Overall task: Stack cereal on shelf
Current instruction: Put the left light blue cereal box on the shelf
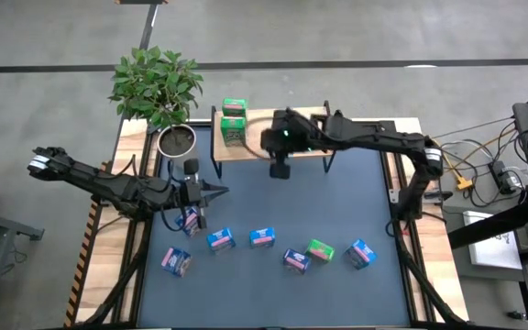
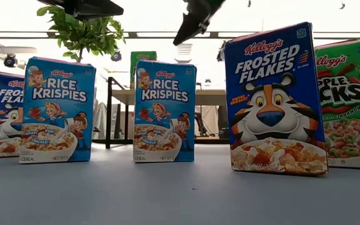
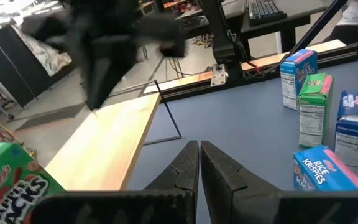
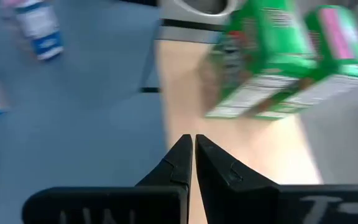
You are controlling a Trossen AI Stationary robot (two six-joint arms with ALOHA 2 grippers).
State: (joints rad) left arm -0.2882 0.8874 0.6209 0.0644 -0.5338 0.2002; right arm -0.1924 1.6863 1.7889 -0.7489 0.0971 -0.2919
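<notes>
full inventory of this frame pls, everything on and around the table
green cereal boxes: 2, green, on the shelf's left end
green cereal box: 1, green, in the tabletop's front row
blue cereal boxes: 6, blue with pink and white, tabletop front
shelf: 1, light wood, table's back edge
potted plant: 1, green, back-left corner
table: 1, dark blue-grey
left gripper: shut, empty, above the table's left
right gripper: shut, empty, over the shelf

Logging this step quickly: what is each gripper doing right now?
Left gripper: closed, holding nothing, above the table in front of the shelf.
Right gripper: closed, empty, over the shelf near the green cereal boxes.
</notes>
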